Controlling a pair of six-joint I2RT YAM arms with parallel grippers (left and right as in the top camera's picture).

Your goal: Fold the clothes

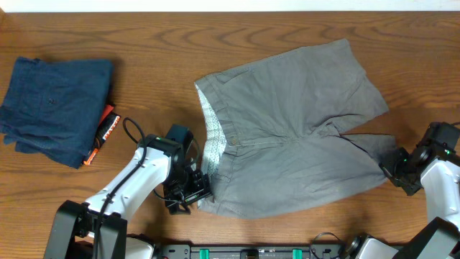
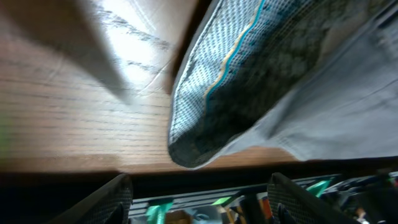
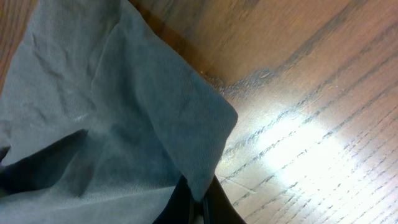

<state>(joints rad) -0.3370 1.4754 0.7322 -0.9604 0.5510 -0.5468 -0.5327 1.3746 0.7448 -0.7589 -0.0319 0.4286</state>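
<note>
The grey shorts (image 1: 295, 129) lie spread on the wooden table, waistband with pale patterned lining (image 1: 213, 137) at the left, legs to the right. My left gripper (image 1: 188, 196) is open at the near waistband corner; in the left wrist view the patterned corner (image 2: 217, 106) lies just ahead of my open fingers (image 2: 199, 202), not between them. My right gripper (image 1: 394, 167) is shut on the hem corner of the near leg; the right wrist view shows grey cloth (image 3: 124, 112) pinched between the fingers (image 3: 200, 202).
A folded dark navy garment (image 1: 54, 108) with an orange tag (image 1: 106, 132) lies at the far left. The table's near edge and a black rail (image 1: 251, 252) run just below the shorts.
</note>
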